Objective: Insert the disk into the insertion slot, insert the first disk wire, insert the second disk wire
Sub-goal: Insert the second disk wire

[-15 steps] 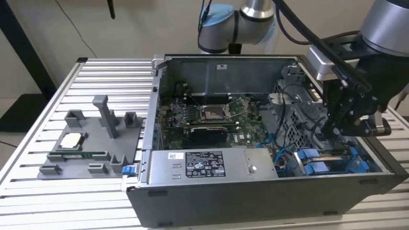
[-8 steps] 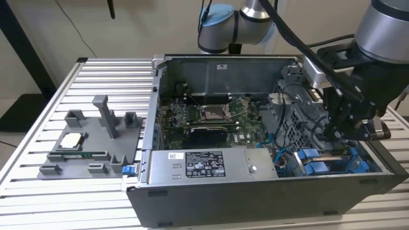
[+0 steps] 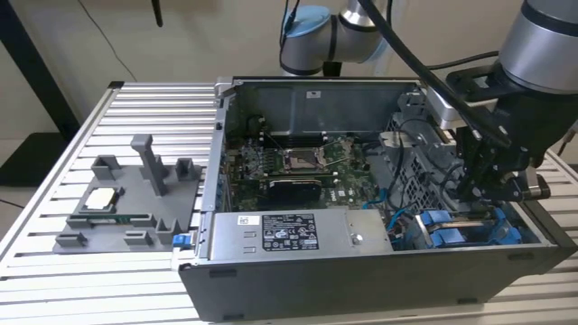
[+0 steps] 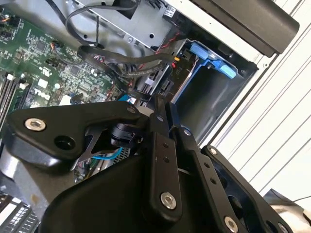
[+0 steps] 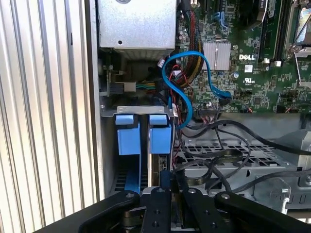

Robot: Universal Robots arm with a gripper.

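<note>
The disk (image 5: 160, 138) stands in its slot in the drive bay, its blue carrier tab beside a second blue tab (image 5: 128, 136). In the exterior view the blue carriers (image 3: 449, 231) sit in the near right corner of the open computer case (image 3: 361, 284). My gripper (image 3: 472, 205) is lowered into that corner. In both wrist views its fingertips (image 5: 168, 174) are pressed together at the disk's end, where a black disk wire (image 5: 214, 160) loops up to them. The gripper (image 4: 164, 106) looks shut on that wire's connector (image 4: 151, 87). A blue data cable (image 5: 187, 73) curls over the motherboard.
A grey power-supply box (image 3: 289, 233) with a white sticker lies along the case's front wall. The motherboard (image 3: 289, 162) covers part of the case floor. A grey fixture (image 3: 126, 203) with small parts stands on the slatted table (image 3: 54, 284) at the exterior view's left.
</note>
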